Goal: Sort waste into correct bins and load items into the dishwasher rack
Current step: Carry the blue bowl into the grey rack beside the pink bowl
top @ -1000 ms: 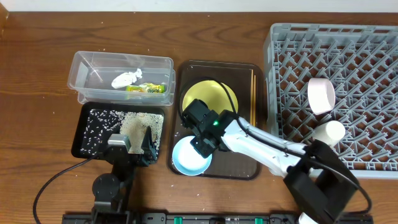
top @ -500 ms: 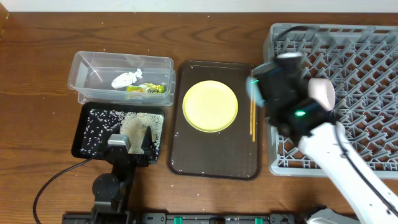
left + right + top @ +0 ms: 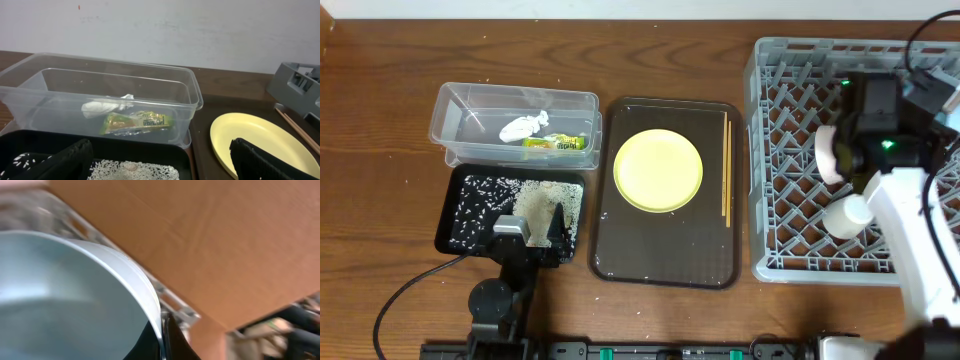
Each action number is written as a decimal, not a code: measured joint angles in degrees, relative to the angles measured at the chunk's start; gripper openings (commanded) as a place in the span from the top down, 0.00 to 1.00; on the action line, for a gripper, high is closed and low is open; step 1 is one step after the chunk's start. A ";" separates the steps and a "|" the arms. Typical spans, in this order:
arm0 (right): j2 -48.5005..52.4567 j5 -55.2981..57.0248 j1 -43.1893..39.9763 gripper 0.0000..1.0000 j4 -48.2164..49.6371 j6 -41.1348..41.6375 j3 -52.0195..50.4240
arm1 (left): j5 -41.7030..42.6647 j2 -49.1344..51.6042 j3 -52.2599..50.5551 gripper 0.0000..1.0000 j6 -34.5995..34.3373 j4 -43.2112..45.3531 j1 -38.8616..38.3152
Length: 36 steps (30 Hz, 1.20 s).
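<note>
My right gripper (image 3: 915,100) is shut on the rim of the light blue bowl (image 3: 933,96) and holds it over the far right of the grey dishwasher rack (image 3: 790,60). The right wrist view shows the fingers (image 3: 164,330) pinching the bowl's rim (image 3: 65,295). A light pink bowl (image 3: 835,152) and a white cup (image 3: 848,215) stand in the rack. The yellow plate (image 3: 658,170) and chopsticks (image 3: 726,170) lie on the brown tray (image 3: 665,260). My left gripper (image 3: 535,235) is open and empty at the black tray (image 3: 450,215) of rice (image 3: 480,198). The clear tub (image 3: 460,100) holds the tissue (image 3: 520,127) and wrapper (image 3: 555,143).
The left wrist view shows the open fingers (image 3: 160,167) over the black tray's rice (image 3: 130,170), with the tub (image 3: 55,85), tissue (image 3: 107,105), wrapper (image 3: 137,122), plate (image 3: 255,142) and a rack corner (image 3: 300,85) ahead. The wooden table top fills the right wrist background.
My right gripper lifted the light blue bowl off the brown tray and carried it right, to over the rack's far right side. The left arm has not moved.
</note>
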 measured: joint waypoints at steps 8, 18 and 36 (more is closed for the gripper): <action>9.84 0.85 -6.32 0.99 -0.22 -3.19 -0.02 | 0.00 0.00 0.00 0.10 0.00 0.00 0.00; 14.62 0.94 -2.29 0.99 0.59 -4.85 -0.02 | 0.00 0.00 0.00 0.10 0.00 0.00 0.00; 16.61 6.75 2.78 0.99 4.81 -13.35 0.07 | 0.00 0.00 0.00 0.10 0.00 0.00 0.00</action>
